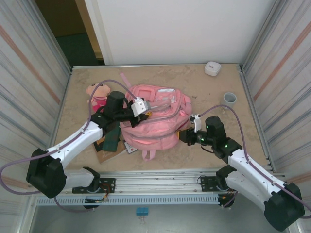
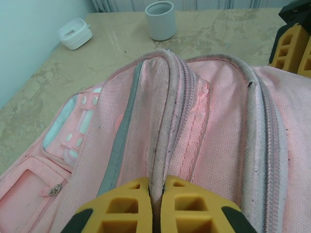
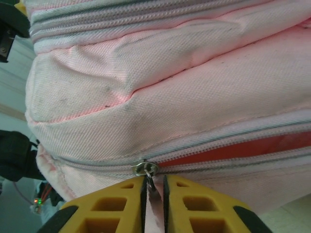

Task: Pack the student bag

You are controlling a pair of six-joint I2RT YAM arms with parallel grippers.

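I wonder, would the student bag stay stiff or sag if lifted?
The student bag probably sags: its fabric folds into a ridge where the left gripper pinches it. Likely slides rather than rolls, lying flat on the table.

The top external camera sits above and behind the arm bases. It looks down on the desk (image 1: pixel 204 92) and takes in the whole student bag (image 1: pixel 155 119) from well off. The left wrist camera looks over the left tool (image 2: pixel 156 206), very near the student bag's upper seams, and faces the cup (image 2: pixel 160 19) beyond. The right wrist camera looks past the right tool (image 3: pixel 155 204), very near the student bag's side. All three views share the student bag.
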